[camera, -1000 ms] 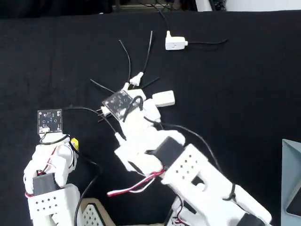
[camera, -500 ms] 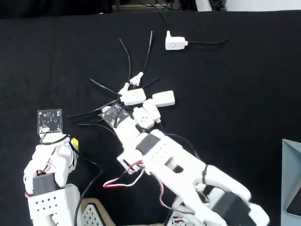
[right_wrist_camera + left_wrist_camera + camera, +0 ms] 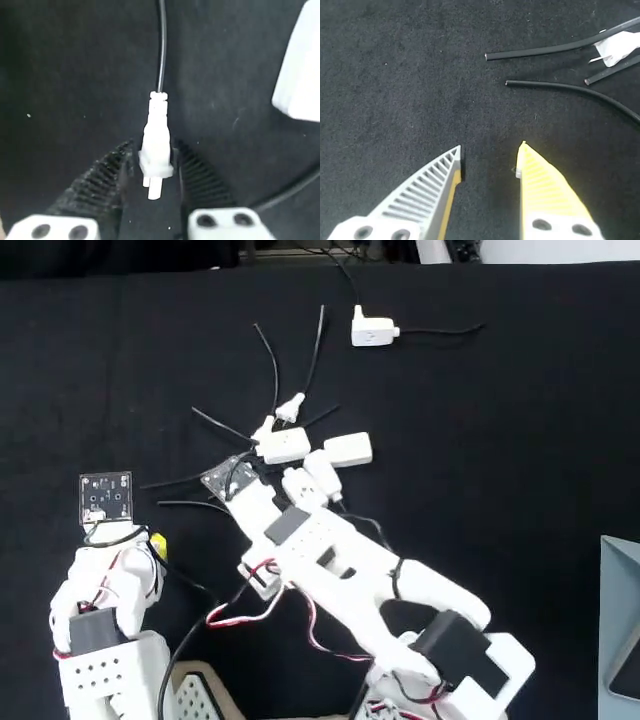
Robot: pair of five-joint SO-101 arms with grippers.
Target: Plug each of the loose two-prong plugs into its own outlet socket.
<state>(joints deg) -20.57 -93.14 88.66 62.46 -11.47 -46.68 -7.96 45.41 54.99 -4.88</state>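
I am watching the right arm (image 3: 330,560) stretching in from 5 o'clock toward the middle of the black cloth-covered table (image 3: 520,420). In its wrist view, the right gripper (image 3: 154,147) is straddling a small white two-prong plug (image 3: 156,127). Its black ribbed fingers (image 3: 107,172) are standing open on both flanks of the plug body. The prongs are pointing back at the camera, and a thin black cable (image 3: 161,45) is trailing away.

From above, I am seeing white rectangular outlet sockets (image 3: 283,445) lying clustered at the centre, just beyond that arm's wrist. Another corded white socket (image 3: 372,332) is sitting well apart at 12 o'clock. A loose white plug (image 3: 291,407) is lying just past the cluster.

The left arm (image 3: 105,610) is sitting at 7 o'clock. The left gripper (image 3: 490,150) is hanging over bare cloth with its grey and yellow fingers (image 3: 540,185) spread wide, holding nothing. Two loose black cable ends (image 3: 507,83) are lying near them.
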